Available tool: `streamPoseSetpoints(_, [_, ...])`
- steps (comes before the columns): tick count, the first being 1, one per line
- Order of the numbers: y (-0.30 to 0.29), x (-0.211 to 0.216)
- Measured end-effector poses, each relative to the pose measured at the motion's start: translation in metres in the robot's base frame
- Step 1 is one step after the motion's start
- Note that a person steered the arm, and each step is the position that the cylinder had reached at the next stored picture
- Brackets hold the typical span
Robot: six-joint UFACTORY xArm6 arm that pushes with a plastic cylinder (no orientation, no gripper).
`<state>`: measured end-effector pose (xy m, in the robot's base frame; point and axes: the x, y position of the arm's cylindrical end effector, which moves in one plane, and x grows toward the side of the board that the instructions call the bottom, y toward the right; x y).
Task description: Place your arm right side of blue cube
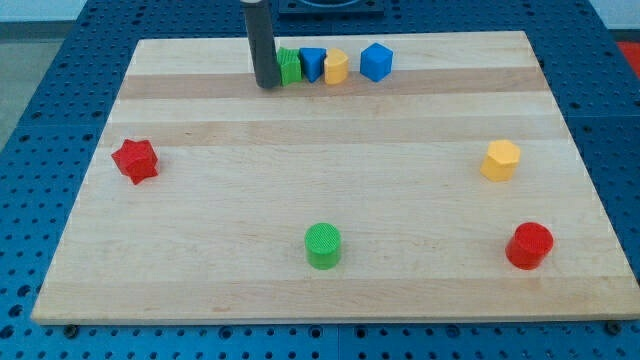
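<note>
The blue cube (376,62) sits near the view's top edge of the wooden board, right of centre. My tip (267,85) is at the lower end of the dark rod, well to the view's left of the blue cube. Between them lie a green block (289,67), a blue triangular block (312,63) and a yellow block (336,68) in a row. The tip touches or nearly touches the green block's left side.
A red star-shaped block (135,160) lies at the view's left. A yellow hexagonal block (500,160) and a red cylinder (529,246) lie at the right. A green cylinder (323,246) lies near the bottom centre. The board (300,290) rests on a blue perforated table.
</note>
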<state>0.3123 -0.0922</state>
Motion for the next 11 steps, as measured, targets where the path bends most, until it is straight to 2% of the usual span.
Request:
streamPoseSetpoints(1, [0.000, 0.081])
streamPoseSetpoints(2, [0.000, 0.090])
streamPoseSetpoints(3, [0.040, 0.091])
streamPoseSetpoints(4, [0.145, 0.091])
streamPoseSetpoints(5, [0.178, 0.078])
streamPoseSetpoints(7, [0.198, -0.007])
streamPoseSetpoints(11, [0.202, -0.041])
